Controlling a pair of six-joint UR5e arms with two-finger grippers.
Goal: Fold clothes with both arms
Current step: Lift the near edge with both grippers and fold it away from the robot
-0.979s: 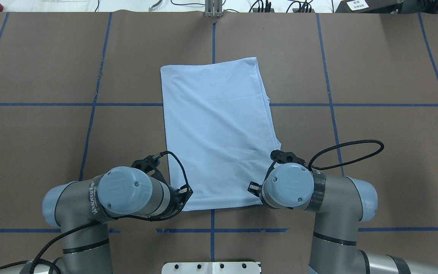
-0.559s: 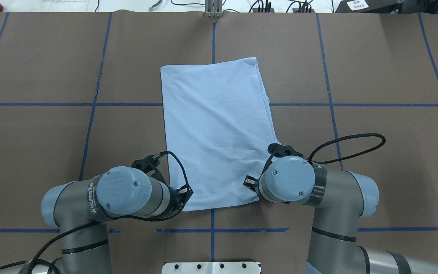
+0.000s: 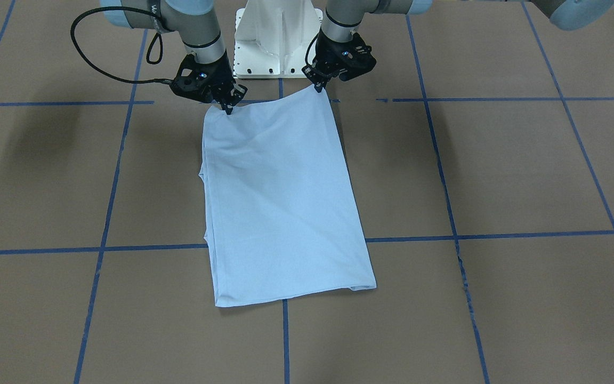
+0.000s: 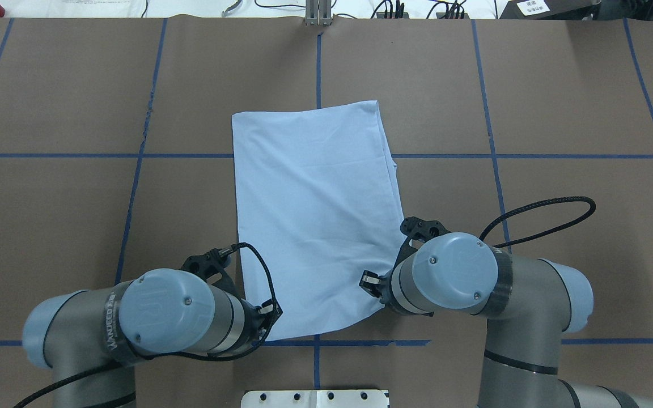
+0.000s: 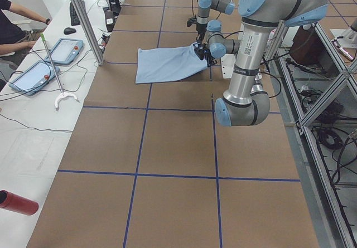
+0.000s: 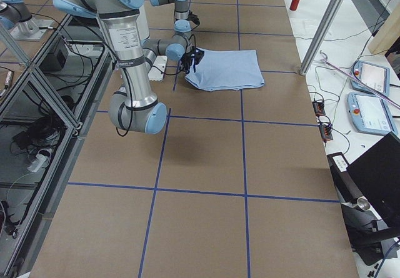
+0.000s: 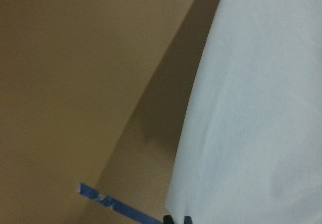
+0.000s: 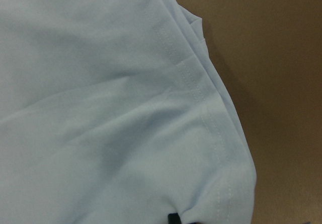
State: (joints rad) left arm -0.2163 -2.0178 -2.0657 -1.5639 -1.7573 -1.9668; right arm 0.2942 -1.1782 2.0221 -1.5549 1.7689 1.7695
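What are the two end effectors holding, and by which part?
The T-shirt: the left end effector and the right end effector each pinch one corner of its raised edge.

Pale blue T-shirt (image 4: 315, 215), folded to a long rectangle on the table (image 4: 559, 102), 2 near corners pinched in my left gripper (image 3: 318, 87) and right gripper (image 3: 228, 108).

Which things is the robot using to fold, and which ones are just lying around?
For the job:
- the light-blue T-shirt
- the left gripper and the right gripper, each pinching a corner of the shirt on the robot's side

Just lying about:
- the red cylinder
- a handheld screen

Both of these sit on the white side bench, away from the shirt.
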